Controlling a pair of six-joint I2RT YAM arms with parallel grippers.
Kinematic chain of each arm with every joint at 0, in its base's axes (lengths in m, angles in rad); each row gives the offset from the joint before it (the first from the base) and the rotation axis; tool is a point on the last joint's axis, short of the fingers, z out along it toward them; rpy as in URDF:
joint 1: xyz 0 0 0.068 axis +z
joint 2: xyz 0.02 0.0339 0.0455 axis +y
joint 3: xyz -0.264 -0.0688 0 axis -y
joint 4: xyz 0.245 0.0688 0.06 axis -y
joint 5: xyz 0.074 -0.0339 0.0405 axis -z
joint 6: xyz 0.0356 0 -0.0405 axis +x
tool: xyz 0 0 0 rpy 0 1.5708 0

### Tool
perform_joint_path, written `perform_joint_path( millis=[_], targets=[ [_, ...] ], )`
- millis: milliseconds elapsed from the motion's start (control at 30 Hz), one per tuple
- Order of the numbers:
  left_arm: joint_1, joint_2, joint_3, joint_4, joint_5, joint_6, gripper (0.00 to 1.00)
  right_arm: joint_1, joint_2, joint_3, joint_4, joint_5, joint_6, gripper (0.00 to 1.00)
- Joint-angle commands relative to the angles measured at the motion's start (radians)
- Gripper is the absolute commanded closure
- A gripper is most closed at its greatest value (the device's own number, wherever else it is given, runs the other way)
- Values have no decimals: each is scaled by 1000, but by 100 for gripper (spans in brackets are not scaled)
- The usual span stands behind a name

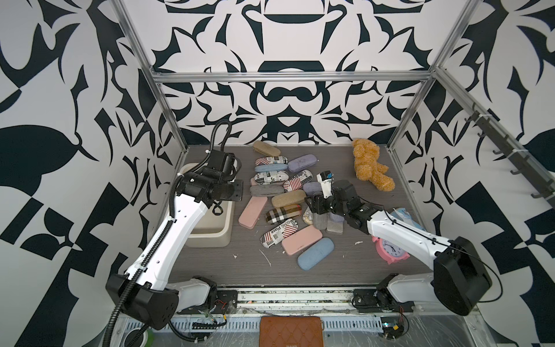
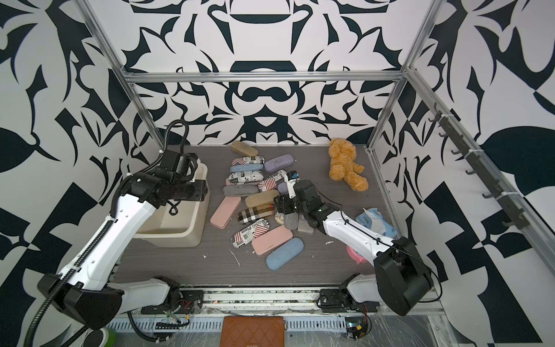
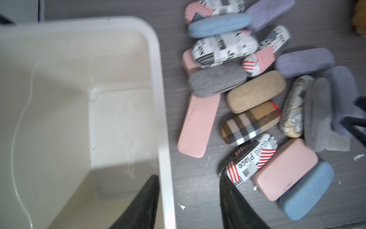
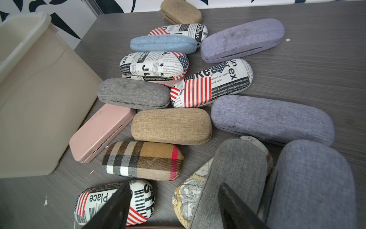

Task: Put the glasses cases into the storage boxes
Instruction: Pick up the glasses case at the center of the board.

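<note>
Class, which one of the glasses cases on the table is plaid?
The checked case in tan, black and white with a red stripe, beside a plain tan case mid-pile; the others are plain or print-covered.

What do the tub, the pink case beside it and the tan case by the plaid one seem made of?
Tub: cream, likely plastic; smooth moulded rim. Pink case: smooth matte shell, metal or plastic, can't tell; scuffs. Tan case: coarse woven fabric cover; weave shows.

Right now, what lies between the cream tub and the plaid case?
A flat pink case, between cream tub and plaid case; both top views show it.
</note>
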Motion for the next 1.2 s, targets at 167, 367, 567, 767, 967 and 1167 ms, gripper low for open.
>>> perform_joint_path(
  millis=[167,367,567,767,967,1167],
  targets=[
    [-318,46,-133,197,13,-7,58,-3,-96,-89,125,235,31,37],
    [-377,151,-228,114,88,-71,45,-13,-122,-101,108,310,30,33],
    [-425,300,-299,123,113,-93,37,-19,-127,-96,93,282,20,18],
    [-421,408,-342,202,112,-45,28,-19,-122,-87,83,213,13,14],
    [-416,481,-331,218,29,-19,28,-20,-130,-89,82,219,11,14],
    [-404,491,-328,235,32,2,30,-21,-135,-89,81,214,10,13]
  ],
)
